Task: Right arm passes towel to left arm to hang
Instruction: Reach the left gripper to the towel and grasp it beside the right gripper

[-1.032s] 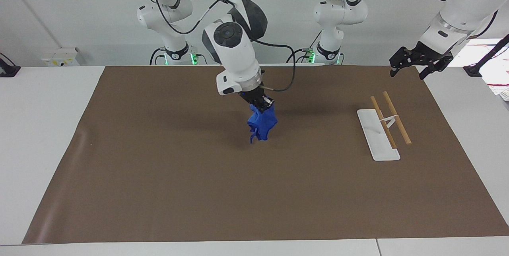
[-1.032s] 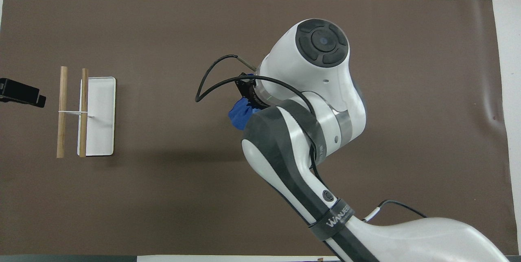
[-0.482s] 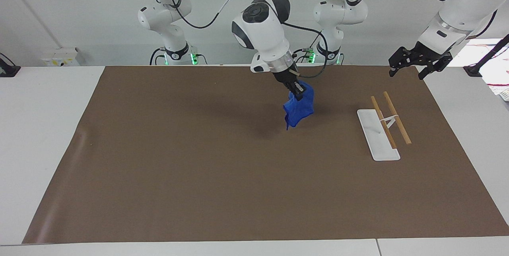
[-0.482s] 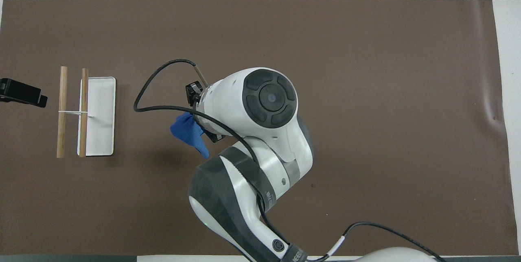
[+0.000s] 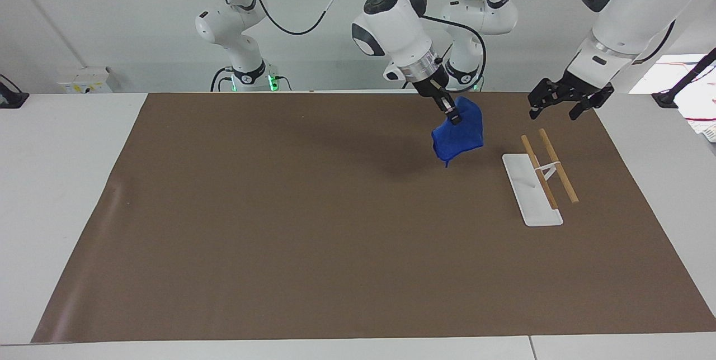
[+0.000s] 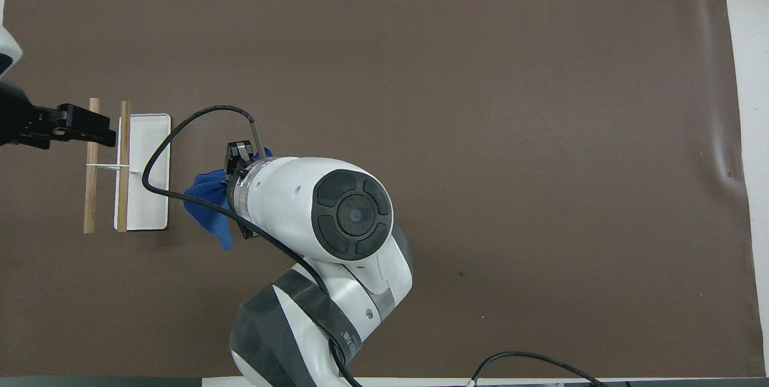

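The blue towel [image 5: 461, 136] hangs bunched from my right gripper [image 5: 452, 117], which is shut on its upper edge and holds it in the air over the brown mat, near the rack. In the overhead view the towel [image 6: 207, 204] shows beside the right arm's wrist, which hides most of that gripper. My left gripper [image 5: 552, 109] is open and empty, up in the air over the rack. In the overhead view it [image 6: 90, 128] covers part of one wooden rod.
The rack is a white flat base [image 5: 531, 198] with two wooden rods [image 5: 559, 173] on a thin stand, toward the left arm's end of the brown mat [image 5: 279, 237]. In the overhead view the base [image 6: 147, 195] lies beside the rods [image 6: 92, 195].
My right gripper has carried the towel up and toward the left arm's end, close to the rack. My left gripper has moved in over the rack.
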You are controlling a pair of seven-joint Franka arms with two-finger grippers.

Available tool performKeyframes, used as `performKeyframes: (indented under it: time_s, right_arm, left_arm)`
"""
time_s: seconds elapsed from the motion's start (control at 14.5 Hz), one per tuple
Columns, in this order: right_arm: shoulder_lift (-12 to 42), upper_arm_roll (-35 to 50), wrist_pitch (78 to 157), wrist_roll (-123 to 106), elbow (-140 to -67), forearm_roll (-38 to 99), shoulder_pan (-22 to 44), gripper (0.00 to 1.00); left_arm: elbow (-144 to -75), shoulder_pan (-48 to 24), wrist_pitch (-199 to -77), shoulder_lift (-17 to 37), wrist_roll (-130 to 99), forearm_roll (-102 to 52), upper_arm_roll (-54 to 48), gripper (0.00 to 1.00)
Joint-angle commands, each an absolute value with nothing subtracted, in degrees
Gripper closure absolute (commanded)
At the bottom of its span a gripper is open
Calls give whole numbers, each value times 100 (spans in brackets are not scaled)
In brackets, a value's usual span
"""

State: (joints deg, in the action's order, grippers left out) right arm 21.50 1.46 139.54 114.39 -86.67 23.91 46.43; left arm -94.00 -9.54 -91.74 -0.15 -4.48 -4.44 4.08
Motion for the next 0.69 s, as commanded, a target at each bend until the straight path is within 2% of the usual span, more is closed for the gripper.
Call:
performKeyframes:
  time_s: [0.0, 0.28, 0.48, 0.62]
  right_arm:
    - [2171, 114, 14263, 11531, -8666, 2689, 4632, 100]
    - [2180, 114, 14309, 11496, -8701, 2698, 4632, 100]
    - [2180, 114, 14300, 11487, -8719, 2689, 4632, 100]
    - [2180, 114, 14300, 11479, -8719, 2689, 4632, 100]
  left_arm:
    - [-10228, -1037, -9894, -228, -1490, -886, 431, 0]
    - [-11116, -1116, -10511, -255, -2231, -1545, 431, 1]
    - [-11486, -1116, -10730, -334, -2530, -2116, 422, 8]
    - [-11741, -1125, -10942, -334, -2671, -2424, 422, 8]
